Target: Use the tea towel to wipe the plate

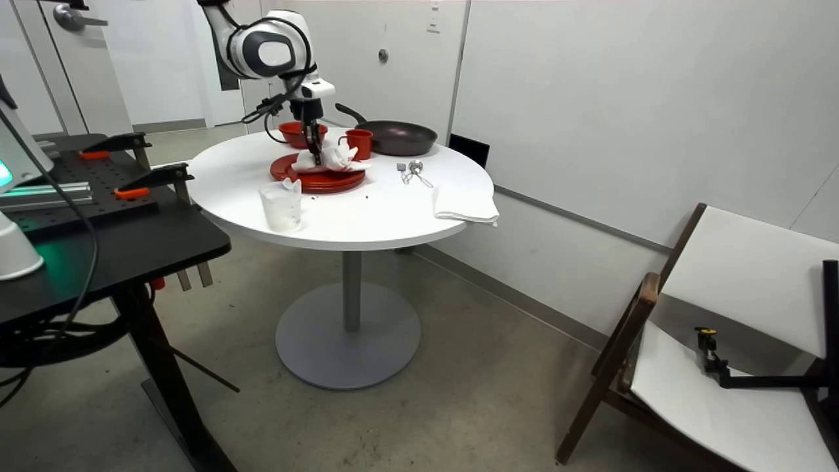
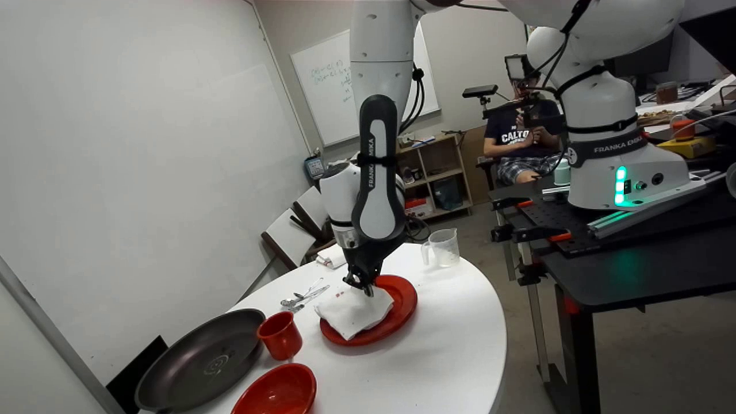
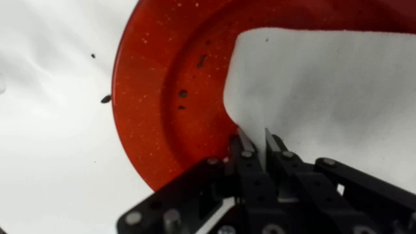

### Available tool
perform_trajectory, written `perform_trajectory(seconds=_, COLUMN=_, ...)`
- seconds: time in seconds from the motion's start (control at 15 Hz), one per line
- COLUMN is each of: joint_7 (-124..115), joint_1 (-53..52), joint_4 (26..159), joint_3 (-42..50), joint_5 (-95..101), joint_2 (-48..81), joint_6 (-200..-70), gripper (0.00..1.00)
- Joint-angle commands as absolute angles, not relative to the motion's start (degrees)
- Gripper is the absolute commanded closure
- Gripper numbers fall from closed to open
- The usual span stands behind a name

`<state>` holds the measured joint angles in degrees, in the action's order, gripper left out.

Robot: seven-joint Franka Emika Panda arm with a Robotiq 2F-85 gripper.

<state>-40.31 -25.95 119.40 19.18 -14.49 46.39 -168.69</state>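
The black gripper [image 3: 253,136] is clenched on the tea towel [image 3: 320,84], a narrow fold of white cloth pinched between its jaws. From that grip the towel spreads away to the right and upward in the wrist view: plain, smooth, greyed by shade, with a rounded corner above the jaws, a nearly straight upper edge and one tiny dark speck near it. In an exterior view it lies as a folded pad [image 2: 352,316], small reddish marks just beside the jaws; in an exterior view it looks rumpled and raised [image 1: 337,157] next to them.

Below the jaws and the towel is the plate [image 3: 139,107], glossy red, round and shallow, with a raised rim. Left of the jaws in the wrist view its bare surface carries dark crumbs [image 3: 183,94] and scattered pale flecks. Past the rim, farther left of the jaws, more dark bits lie on the white table [image 1: 367,216].

Farther out from the jaws stand a red mug [image 2: 280,335], a red bowl [image 1: 292,131] and a black frying pan [image 1: 396,137]. The clear measuring jug [image 2: 444,247] is across the jaws from the pan. Metal utensils [image 1: 413,170] lie to the right of the jaws in an exterior view, and farther right is a folded white cloth [image 1: 465,204].
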Motion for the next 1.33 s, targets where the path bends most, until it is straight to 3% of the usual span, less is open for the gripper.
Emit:
perform_trajectory(seconds=0.0, joint_7=-48.5, joint_1=-35.9, joint_4=120.2, joint_3=28.9, joint_5=-9.4, joint_2=49.4, joint_6=-166.3, gripper=0.97)
perform_trajectory(seconds=0.4, joint_7=-55.3, joint_1=-39.8, joint_4=119.5, joint_3=32.2, joint_5=-4.2, joint_2=51.6, joint_6=-158.2, gripper=0.97)
perform_trajectory(seconds=1.0, joint_7=-50.5, joint_1=-22.8, joint_4=119.6, joint_3=14.9, joint_5=-6.5, joint_2=45.4, joint_6=-158.8, gripper=0.98)
perform_trajectory(seconds=1.27, joint_7=-43.4, joint_1=-10.5, joint_4=119.7, joint_3=1.7, joint_5=-12.0, joint_2=43.3, joint_6=-160.9, gripper=0.98)
